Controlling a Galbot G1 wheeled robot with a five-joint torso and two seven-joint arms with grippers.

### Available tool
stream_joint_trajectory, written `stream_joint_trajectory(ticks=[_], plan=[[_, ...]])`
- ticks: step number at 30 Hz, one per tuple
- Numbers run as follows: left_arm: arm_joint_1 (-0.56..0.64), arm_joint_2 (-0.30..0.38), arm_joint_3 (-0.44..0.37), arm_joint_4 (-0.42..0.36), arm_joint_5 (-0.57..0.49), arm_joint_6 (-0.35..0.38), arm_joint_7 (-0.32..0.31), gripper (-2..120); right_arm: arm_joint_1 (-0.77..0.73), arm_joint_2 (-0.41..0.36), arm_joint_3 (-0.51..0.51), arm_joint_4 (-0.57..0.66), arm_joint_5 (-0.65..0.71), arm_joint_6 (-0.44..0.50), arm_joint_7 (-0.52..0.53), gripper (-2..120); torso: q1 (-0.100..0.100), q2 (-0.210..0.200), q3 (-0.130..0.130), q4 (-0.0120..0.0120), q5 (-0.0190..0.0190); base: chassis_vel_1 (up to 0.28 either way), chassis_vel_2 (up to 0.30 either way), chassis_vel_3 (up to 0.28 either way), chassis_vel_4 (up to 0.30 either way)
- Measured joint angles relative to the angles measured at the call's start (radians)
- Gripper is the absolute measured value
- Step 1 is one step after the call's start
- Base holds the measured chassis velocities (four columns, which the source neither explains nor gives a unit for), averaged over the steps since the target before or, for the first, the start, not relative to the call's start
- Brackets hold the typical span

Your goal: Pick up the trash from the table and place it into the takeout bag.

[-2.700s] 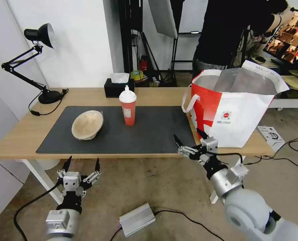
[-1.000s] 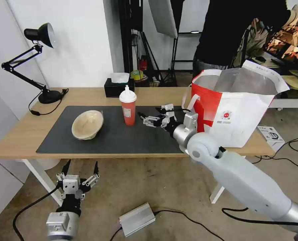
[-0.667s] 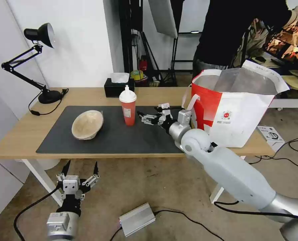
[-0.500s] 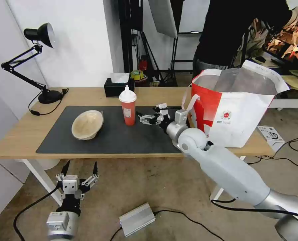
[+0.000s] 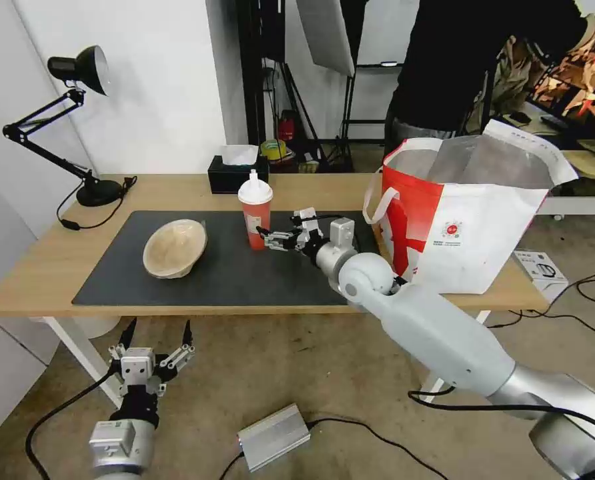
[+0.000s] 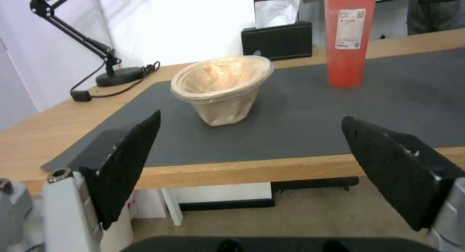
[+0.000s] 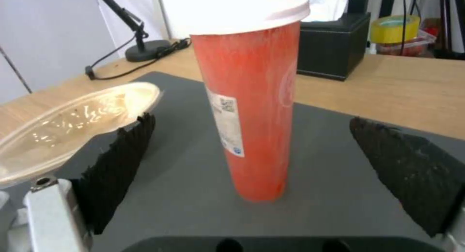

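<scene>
My right gripper (image 5: 275,235), jaws wide and empty, flanked the red-orange plastic cup with white domed lid (image 5: 255,211) mid-mat near the table's (image 5: 37,263) far edge; the beige pulp bowl (image 5: 175,248) too awaited the white-and-red insulated bag (image 5: 467,227); my left gripper (image 5: 156,333) was held open in front of the table

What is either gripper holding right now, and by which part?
Nothing. The right gripper is open beside the cup, fingers apart from it. The left gripper is held open in front of the table.

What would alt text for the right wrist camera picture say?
The right claw is open, its two black fingers either side of an upright red-orange drink cup with a white lid, standing on a dark grey mat. A beige pulp bowl lies beside it, and a black tissue box sits behind on the wooden table.
</scene>
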Motion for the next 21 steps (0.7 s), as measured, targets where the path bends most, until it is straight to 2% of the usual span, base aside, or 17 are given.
stream_joint_trajectory(ticks=[21], plan=[[-0.003,-0.001,0.002,0.004,0.0,0.0,0.0,100,0.078,0.044,-0.045,-0.132,-0.021,0.022,-0.037,100,0.0,0.0,0.0,0.0,0.0,0.0,0.0,0.0,0.0]])
